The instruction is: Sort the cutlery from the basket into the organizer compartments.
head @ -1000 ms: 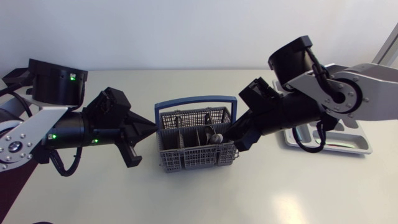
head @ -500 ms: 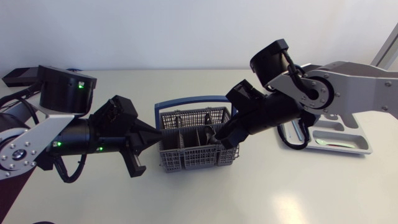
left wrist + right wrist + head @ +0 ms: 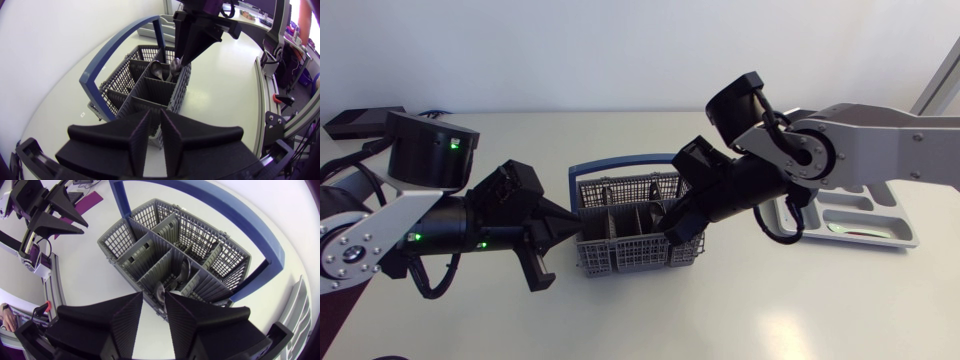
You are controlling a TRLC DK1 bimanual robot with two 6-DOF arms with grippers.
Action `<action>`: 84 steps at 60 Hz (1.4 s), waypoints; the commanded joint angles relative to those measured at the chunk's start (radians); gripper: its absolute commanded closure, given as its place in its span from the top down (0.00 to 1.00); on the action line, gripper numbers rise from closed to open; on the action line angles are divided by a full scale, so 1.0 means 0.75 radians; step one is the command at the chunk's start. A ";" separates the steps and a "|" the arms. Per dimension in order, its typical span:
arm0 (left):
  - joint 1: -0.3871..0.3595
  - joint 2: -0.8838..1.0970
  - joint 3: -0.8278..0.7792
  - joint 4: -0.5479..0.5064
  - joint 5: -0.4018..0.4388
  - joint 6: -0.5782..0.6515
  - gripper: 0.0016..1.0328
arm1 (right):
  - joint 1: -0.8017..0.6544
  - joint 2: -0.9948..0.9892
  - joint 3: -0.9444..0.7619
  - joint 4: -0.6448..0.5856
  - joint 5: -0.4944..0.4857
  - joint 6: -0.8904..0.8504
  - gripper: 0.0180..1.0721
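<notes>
gleaming metal spoon (image 3: 160, 294) in grey mesh basket (image 3: 620, 256)

- The left arm (image 3: 365, 235) is showing a silver-grey link dotted with small round screws (image 3: 340, 255), joined to fat black cylindrical joints — green lights (image 3: 453, 143) are glowing on them.
- Black cables (image 3: 420, 277) are looping under its forearm.
- The right arm (image 3: 890, 150) is showing broad silver-grey links with black joints, and a black cable (image 3: 777, 230) is hanging beneath.
- The left claw (image 3: 156, 131) is showing matte black wedge shapes on a wide black base.
- The right claw (image 3: 154, 311) is looking the same — matte black, broad, wedge-shaped.
</notes>
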 commanded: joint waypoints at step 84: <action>-0.046 -0.026 -0.025 -0.028 -0.003 -0.034 0.16 | 0.126 -0.127 0.192 -0.179 0.057 0.120 0.05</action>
